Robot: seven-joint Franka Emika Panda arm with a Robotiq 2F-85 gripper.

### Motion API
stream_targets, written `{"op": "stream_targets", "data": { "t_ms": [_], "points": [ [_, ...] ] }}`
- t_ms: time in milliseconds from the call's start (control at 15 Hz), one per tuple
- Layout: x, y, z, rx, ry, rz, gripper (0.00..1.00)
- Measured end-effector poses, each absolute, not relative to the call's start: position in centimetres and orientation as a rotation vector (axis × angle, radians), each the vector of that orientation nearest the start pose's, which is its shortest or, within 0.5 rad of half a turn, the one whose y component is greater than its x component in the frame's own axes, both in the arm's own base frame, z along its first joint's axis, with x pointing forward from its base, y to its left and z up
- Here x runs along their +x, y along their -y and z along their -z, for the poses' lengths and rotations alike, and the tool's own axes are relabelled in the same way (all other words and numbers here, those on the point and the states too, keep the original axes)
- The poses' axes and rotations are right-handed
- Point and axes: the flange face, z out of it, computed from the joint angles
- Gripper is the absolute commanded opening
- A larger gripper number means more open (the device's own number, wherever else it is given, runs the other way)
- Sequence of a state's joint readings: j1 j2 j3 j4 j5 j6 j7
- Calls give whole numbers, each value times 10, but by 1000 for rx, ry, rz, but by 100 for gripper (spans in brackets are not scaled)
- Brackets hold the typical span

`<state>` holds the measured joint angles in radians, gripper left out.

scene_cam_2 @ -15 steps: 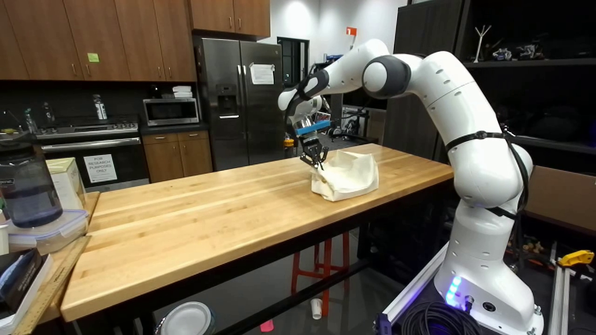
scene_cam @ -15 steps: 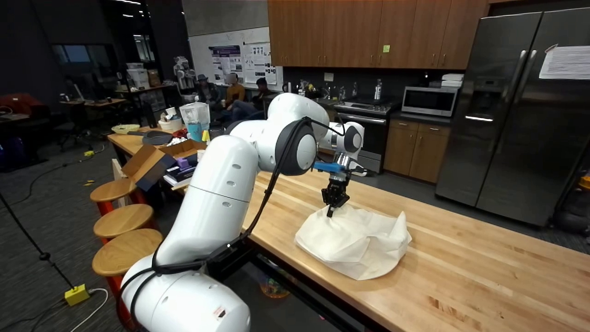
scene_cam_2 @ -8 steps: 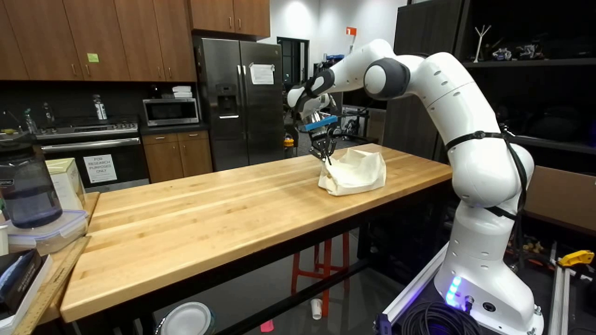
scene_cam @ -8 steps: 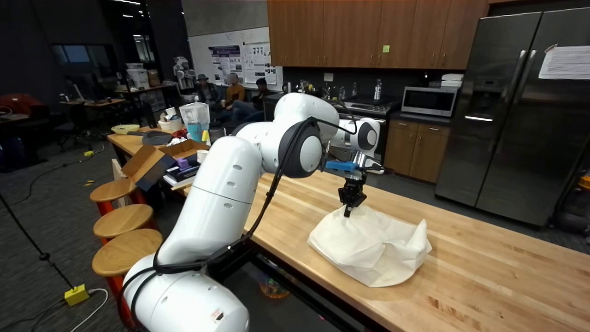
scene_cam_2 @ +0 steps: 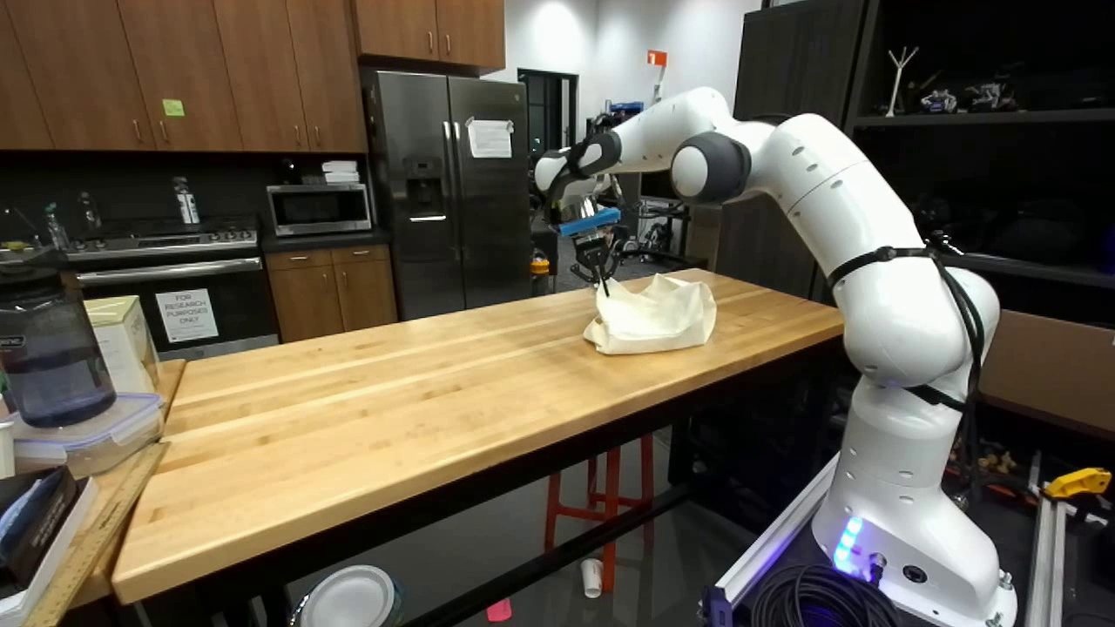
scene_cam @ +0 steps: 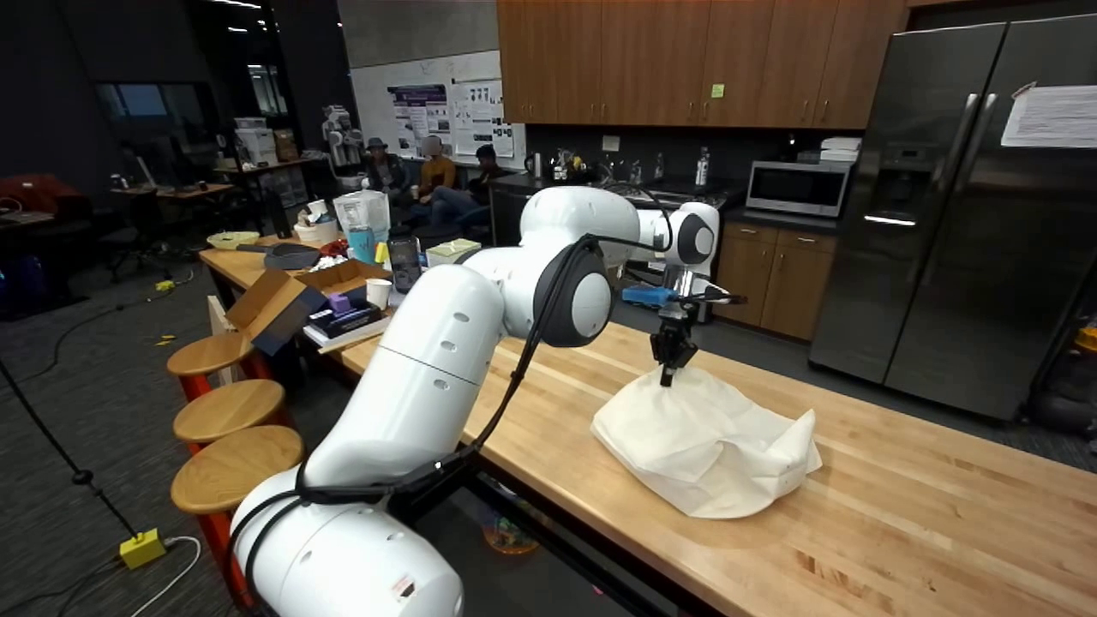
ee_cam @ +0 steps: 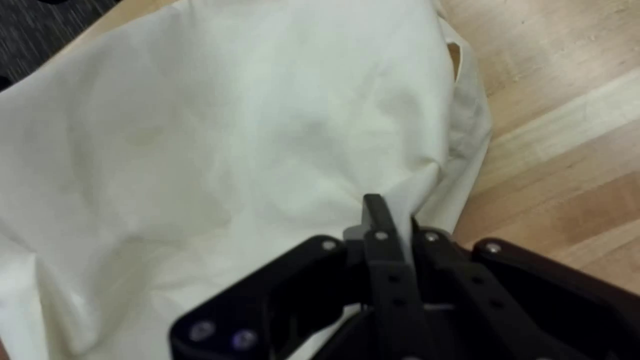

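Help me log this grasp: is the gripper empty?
No, the wrist view shows a fold of the cream fabric pinched between the fingertips of the gripper.

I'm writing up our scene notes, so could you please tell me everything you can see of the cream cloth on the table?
The cream cloth looks like plain, thin fabric, rumpled and creased, with a faint yellowish patch in the wrist view. Its lower part appears to rest on the wooden table, and a pointed corner sticks up at one end. The shut claw pinches a fold, which forms a peak. What lies beneath, if anything, is hidden.
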<state>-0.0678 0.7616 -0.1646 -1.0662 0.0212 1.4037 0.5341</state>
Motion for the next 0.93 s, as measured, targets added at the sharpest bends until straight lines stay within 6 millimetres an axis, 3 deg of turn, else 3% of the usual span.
{"op": "stream_targets", "data": {
  "t_ms": [200, 400, 733, 933],
  "points": [
    [712, 103, -368, -3033, -1125, -569, 1],
    [723, 66, -384, -3068, -993, -490, 1],
    [731, 0, -400, -3197, -582, -418, 1],
    [729, -21, -396, -3253, -333, -448, 1]
  ]
}}
